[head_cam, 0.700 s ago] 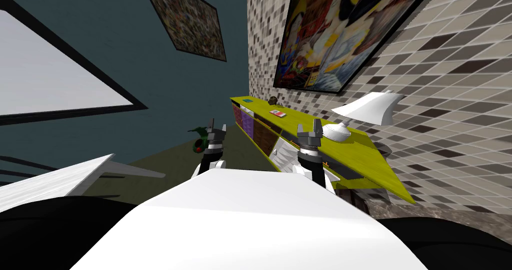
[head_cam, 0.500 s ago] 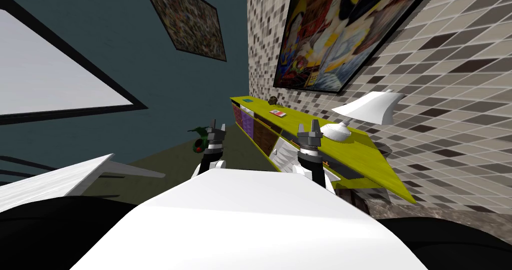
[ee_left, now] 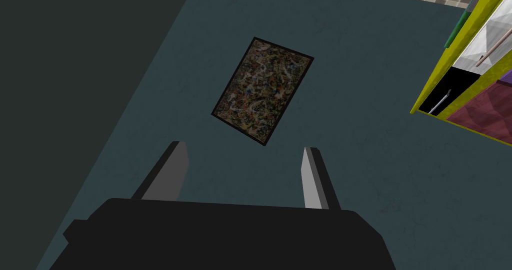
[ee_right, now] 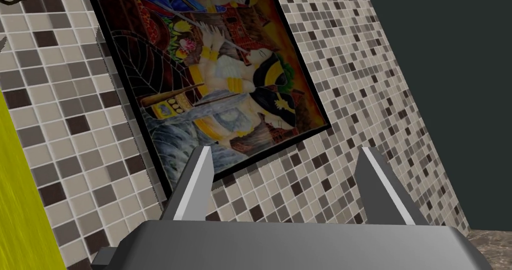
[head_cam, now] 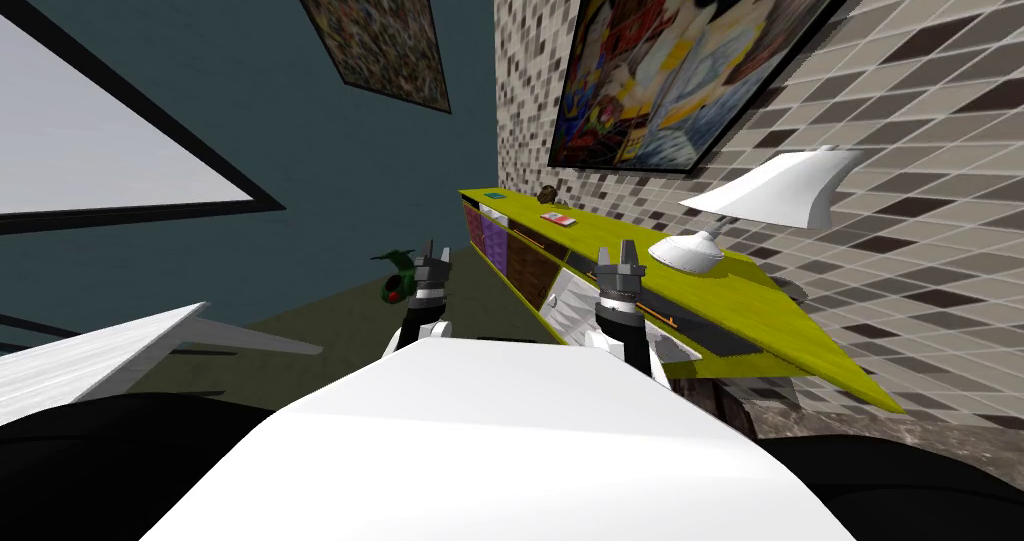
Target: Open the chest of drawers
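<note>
Right end effector [head_cam: 618,251] wide open and empty, beside yellow-topped chest of drawers [head_cam: 590,228], left end effector [head_cam: 433,253] equally wide, white lamp [head_cam: 686,253] on top, tiled wall [head_cam: 900,165] behind.

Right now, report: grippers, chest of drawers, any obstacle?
Left gripper open, right gripper open, both empty. Yellow chest of drawers ahead-right, untouched. Lamp on top, not in the way.

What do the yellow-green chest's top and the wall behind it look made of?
The long yellow-green chest of drawers: its top is matte with faint streaks, perhaps painted wood; I can't be sure. The wall behind it: small square mosaic tiles, beige, grey and brown, with pale grout lines.
</note>
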Controlling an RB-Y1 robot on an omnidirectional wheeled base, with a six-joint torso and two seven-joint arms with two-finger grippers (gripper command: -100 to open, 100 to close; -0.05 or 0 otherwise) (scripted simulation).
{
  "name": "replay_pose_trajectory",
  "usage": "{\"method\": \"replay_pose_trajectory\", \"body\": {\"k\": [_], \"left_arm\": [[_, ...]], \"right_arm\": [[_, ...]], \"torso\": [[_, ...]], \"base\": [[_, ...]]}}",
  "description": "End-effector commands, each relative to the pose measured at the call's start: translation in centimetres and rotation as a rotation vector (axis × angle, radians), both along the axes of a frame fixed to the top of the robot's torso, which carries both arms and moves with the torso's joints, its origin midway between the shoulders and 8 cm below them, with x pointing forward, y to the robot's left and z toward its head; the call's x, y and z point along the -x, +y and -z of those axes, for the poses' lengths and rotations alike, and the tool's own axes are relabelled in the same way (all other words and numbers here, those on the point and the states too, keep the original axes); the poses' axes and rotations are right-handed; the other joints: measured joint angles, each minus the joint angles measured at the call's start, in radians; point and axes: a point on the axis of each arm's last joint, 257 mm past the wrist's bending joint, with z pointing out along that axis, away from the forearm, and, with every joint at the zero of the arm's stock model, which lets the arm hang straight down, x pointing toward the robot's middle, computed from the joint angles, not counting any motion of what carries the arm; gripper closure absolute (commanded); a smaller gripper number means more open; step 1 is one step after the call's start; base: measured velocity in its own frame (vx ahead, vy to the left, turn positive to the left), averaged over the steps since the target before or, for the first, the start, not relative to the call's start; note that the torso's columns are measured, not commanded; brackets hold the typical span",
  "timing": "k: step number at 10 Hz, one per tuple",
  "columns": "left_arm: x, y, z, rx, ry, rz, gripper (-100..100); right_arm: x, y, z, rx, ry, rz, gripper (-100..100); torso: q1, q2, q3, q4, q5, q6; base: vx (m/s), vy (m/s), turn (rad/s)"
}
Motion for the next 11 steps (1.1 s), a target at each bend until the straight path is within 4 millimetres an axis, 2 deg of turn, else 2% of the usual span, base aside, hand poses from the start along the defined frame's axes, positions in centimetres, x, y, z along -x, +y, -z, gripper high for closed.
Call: {"method": "replay_pose_trajectory", "body": {"k": [1, 2, 3, 5, 11], "left_arm": [[0.0, 0.0, 0.0, 0.0, 0.0, 0.0, 0], [0.0, 0.0, 0.0, 0.0, 0.0, 0.0, 0], [0.0, 0.0, 0.0, 0.0, 0.0, 0.0, 0], [0.0, 0.0, 0.0, 0.0, 0.001, 0.0, 0], [0.0, 0.0, 0.0, 0.0, 0.001, 0.0, 0]], "right_arm": [[0.0, 0.0, 0.0, 0.0, 0.0, 0.0, 0], [0.0, 0.0, 0.0, 0.0, 0.0, 0.0, 0], [-0.3, 0.4, 0.6, 0.076, 0.024, 0.01, -100], [-0.8, 0.7, 1.4, 0.172, 0.052, 0.032, -100], [-2.3, 0.7, 5.2, 0.6, 0.149, 0.155, -100]], "torso": [[0.0, 0.074, -0.148, 0.074, 0.0, 0.0], [0.0, 0.148, -0.295, 0.148, 0.0, 0.0], [0.0, 0.221, -0.443, 0.221, 0.0, 0.0], [0.002, 0.263, -0.532, 0.264, 0.001, 0.0], [0.0, 0.268, -0.537, 0.268, 0.0, 0.0]], "base": [[0.0, 0.0, 0.0], [0.0, 0.0, 0.0], [0.017, 0.022, -0.01], [0.036, 0.046, -0.019], [0.04, 0.072, -0.038]]}}
